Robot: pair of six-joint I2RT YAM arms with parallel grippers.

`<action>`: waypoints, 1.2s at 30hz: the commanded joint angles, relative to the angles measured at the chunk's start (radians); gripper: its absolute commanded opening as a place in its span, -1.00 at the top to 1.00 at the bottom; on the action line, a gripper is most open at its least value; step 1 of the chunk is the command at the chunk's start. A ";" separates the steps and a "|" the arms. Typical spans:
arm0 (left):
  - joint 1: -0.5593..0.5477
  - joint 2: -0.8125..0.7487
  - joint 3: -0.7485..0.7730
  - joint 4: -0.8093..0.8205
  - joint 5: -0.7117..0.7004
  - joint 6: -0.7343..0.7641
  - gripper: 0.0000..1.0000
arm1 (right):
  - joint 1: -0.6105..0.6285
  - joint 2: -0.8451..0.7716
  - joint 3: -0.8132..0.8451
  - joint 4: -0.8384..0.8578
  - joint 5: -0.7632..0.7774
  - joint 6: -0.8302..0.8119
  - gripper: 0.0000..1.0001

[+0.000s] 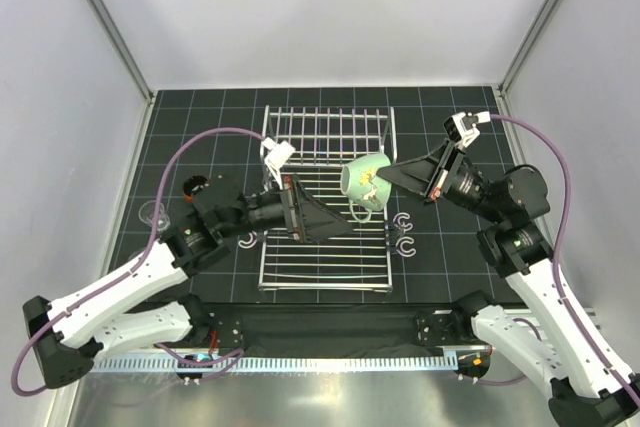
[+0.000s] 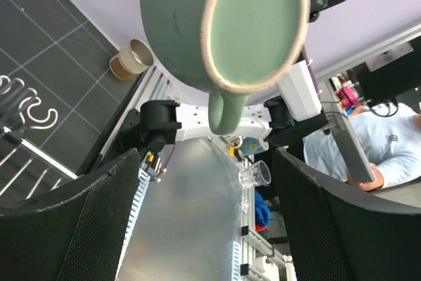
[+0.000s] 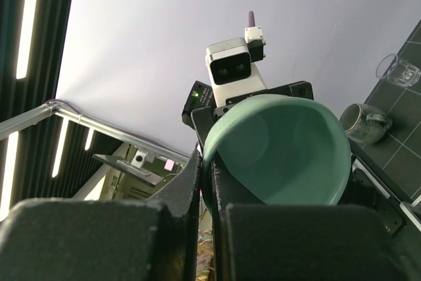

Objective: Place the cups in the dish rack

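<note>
Right gripper (image 1: 388, 178) clamped on the rim of the mint-green mug (image 1: 362, 179). The mug lies sideways above the dish rack (image 1: 322, 269), its base facing the open left gripper (image 1: 340, 226) and its handle toward the near edge.

A robotics lab — white booth walls (image 1: 330, 17) on aluminium posts (image 1: 105, 17), a black gridded mat (image 1: 200, 112), strip ceiling lights (image 3: 29, 24) — and a person (image 2: 388, 146) in a light-blue shirt nearby.

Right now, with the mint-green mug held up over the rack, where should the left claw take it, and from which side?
Probably the handle of the mint-green mug, coming from the left claw's own side: the base faces it, the handle hangs down, and the right claw pinches the opposite rim.
</note>
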 commanded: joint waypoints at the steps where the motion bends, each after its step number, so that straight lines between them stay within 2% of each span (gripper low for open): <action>1: -0.048 0.034 0.048 0.057 -0.073 0.066 -0.58 | 0.011 -0.041 0.000 0.018 0.037 -0.011 0.92; 6: -0.068 0.071 0.061 0.057 -0.122 0.058 -0.37 | 0.023 -0.060 -0.016 0.009 0.044 -0.015 0.92; 19: -0.120 0.151 0.122 0.059 -0.176 0.082 -0.02 | 0.026 -0.075 -0.037 -0.033 0.062 -0.035 0.92; 25: -0.136 0.142 0.110 0.059 -0.221 0.087 0.41 | 0.026 -0.092 -0.052 -0.034 0.070 -0.035 0.92; 26: -0.136 0.139 0.108 0.053 -0.230 0.090 0.74 | 0.026 -0.099 -0.055 -0.036 0.068 -0.035 0.92; 27: -0.136 0.131 0.110 0.045 -0.245 0.093 0.99 | 0.026 -0.106 -0.063 -0.042 0.071 -0.038 0.92; 30: -0.136 0.117 0.102 0.015 -0.280 0.096 0.99 | 0.028 -0.132 -0.052 -0.141 0.077 -0.110 0.92; 31: -0.136 0.108 0.093 -0.019 -0.290 0.107 0.99 | 0.026 -0.142 -0.040 -0.266 0.088 -0.197 0.75; 33: -0.134 0.096 0.082 -0.071 -0.322 0.131 0.99 | 0.026 -0.144 0.004 -0.397 0.105 -0.297 0.41; 35: -0.136 0.067 0.054 -0.140 -0.357 0.159 0.99 | 0.026 -0.138 0.050 -0.632 0.168 -0.404 0.08; 36: -0.136 0.056 0.045 -0.209 -0.378 0.190 0.99 | 0.026 -0.126 0.104 -0.712 0.204 -0.525 0.03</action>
